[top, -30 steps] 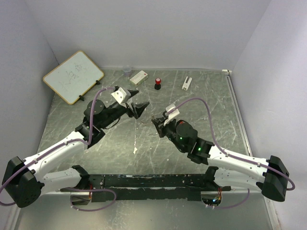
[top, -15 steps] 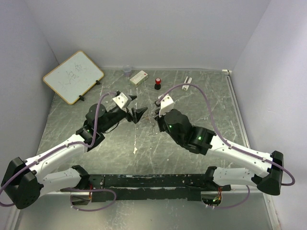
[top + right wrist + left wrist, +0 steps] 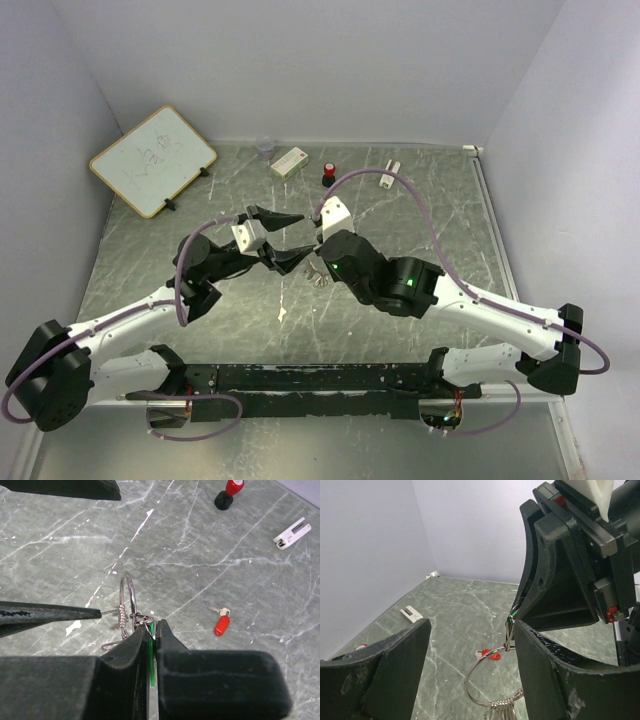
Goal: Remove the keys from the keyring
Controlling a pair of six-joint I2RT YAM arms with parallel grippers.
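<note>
Grey-green marbled stone table [image 3: 440,215], matte, streaked with white veins. Wood-framed rectangular whiteboard [image 3: 152,160] leans at the far-left corner.

Left gripper [image 3: 470,630]: black wedge-shaped fingers spread wide, pad faces scuffed. One fingertip just reaches the coiled part of the thin silver wire keyring [image 3: 128,597] without pinching it. The ring sits between the two fingers, standing nearly on edge high above the table.

Right gripper [image 3: 152,630]: blocky black fingers pressed together on the flat green plastic head of a small key [image 3: 151,665]. Only a sliver of green shows between the pads. This key meets the ring at the fingertips (the link itself is too fine to resolve).

Small red-headed key with short silver blade [image 3: 221,624] lies flat and loose on the table, apart from the ring, bare surface all around it.

Black cylinder with red cap [image 3: 226,495] stands near the far edge, well clear of both grippers.
</note>
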